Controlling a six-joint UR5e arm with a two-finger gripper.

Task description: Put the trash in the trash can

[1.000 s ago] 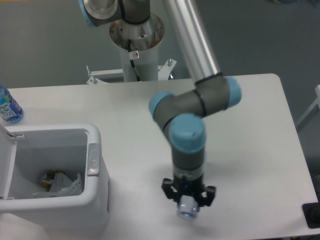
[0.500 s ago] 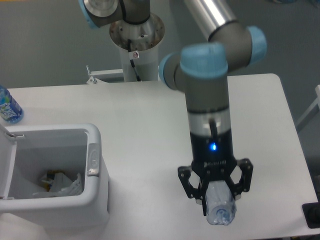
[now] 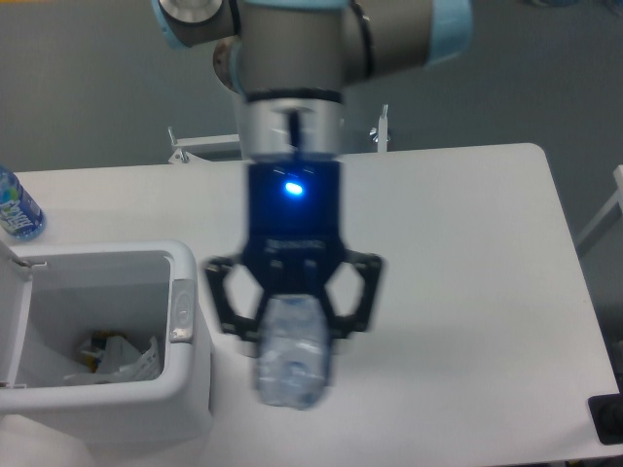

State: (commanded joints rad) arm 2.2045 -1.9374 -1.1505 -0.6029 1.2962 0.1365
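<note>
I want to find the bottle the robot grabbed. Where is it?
The bottle is held in the gripper, low in the middle of the picture, just right of the trash can.

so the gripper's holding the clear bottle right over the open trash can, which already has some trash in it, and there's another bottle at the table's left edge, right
Not quite. In the camera view the gripper does hold the clear bottle, but over the bare table just right of the trash can, not above its opening. The rest stands: the can is open with trash inside, and another bottle stands at the table's left edge.
</note>
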